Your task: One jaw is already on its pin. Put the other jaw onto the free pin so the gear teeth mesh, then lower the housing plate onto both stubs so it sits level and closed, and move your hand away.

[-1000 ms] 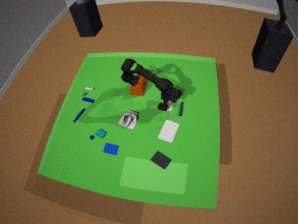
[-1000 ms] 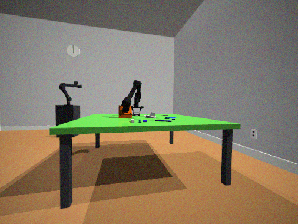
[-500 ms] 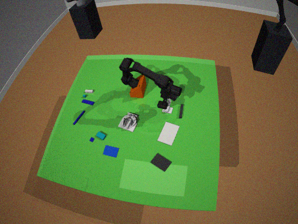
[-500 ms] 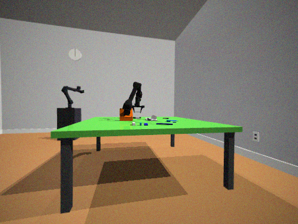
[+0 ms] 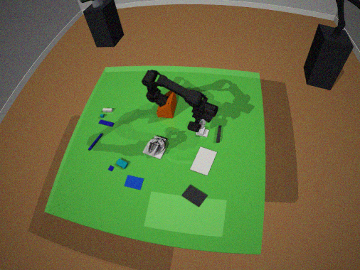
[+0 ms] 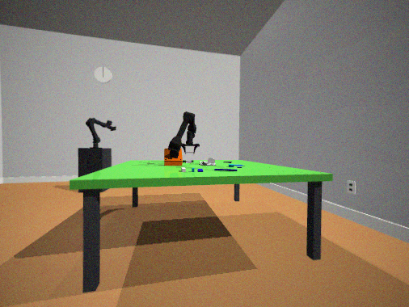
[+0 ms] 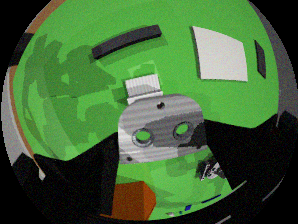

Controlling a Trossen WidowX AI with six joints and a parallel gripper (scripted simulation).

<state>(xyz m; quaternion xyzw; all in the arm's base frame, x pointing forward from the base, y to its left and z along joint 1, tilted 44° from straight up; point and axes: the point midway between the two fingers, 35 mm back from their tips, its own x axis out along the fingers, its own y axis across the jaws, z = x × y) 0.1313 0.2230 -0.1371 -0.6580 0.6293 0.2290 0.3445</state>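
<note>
Hand [image 5: 201,128] [image 6: 190,149] [image 7: 160,131] wide around the grey housing plate [image 7: 161,142], well inside the table's [image 5: 245,170] [image 6: 202,180] [image 7: 90,145] edges.

that grey two-holed plate [image 7: 162,131] looks like brushed metal tbh, while the green rectangular desk [image 5: 167,177] [image 6: 202,178] [image 7: 200,15] looks smooth and matt
</note>
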